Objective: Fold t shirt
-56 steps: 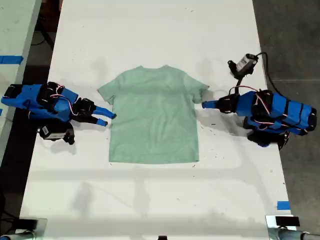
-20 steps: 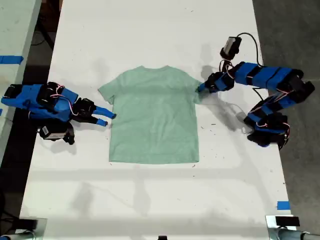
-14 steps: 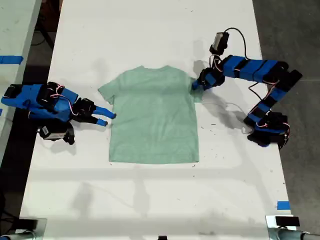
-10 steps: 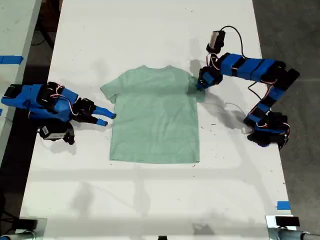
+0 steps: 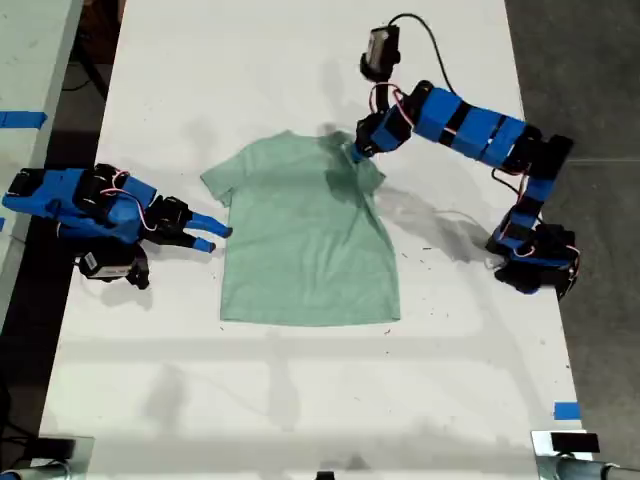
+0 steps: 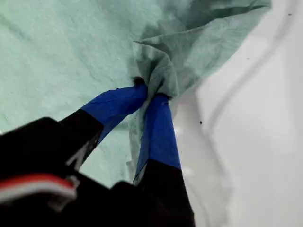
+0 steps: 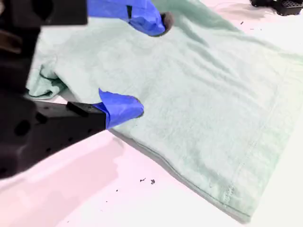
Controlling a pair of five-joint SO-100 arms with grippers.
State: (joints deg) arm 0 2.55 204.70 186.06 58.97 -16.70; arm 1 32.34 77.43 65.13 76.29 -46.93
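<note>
A small, plain, pale mint-green cloth t shirt (image 5: 305, 240) lies on a white table (image 5: 300, 60). Its long axis runs from the collar, at the far end in the exterior view, down to the hem at the near end.

My first gripper (image 5: 357, 150), at the end of a blue arm that reaches in from the exterior view's right, sits over the shirt's shoulder just beside the collar. In the first wrist view its two blue-taped fingers (image 6: 158, 127) are pressed together on a bunch of the fabric (image 6: 163, 71), which puckers and rises around the tips. The sleeve on that side is drawn inward over the body of the shirt, so the cloth there is rumpled rather than flat.

My second gripper (image 5: 212, 236) rests low on the table at the exterior view's left, its tips at the side edge of the shirt just below the other sleeve. In the second wrist view its jaws are spread apart, with one blue tip (image 7: 120, 108) near the shirt's edge and the other (image 7: 142, 16) above the cloth; whether either tip touches the fabric is hard to tell.

A small camera with a black cable (image 5: 380, 47) stands up from the first arm. The table around the shirt shows only faint dark specks.
</note>
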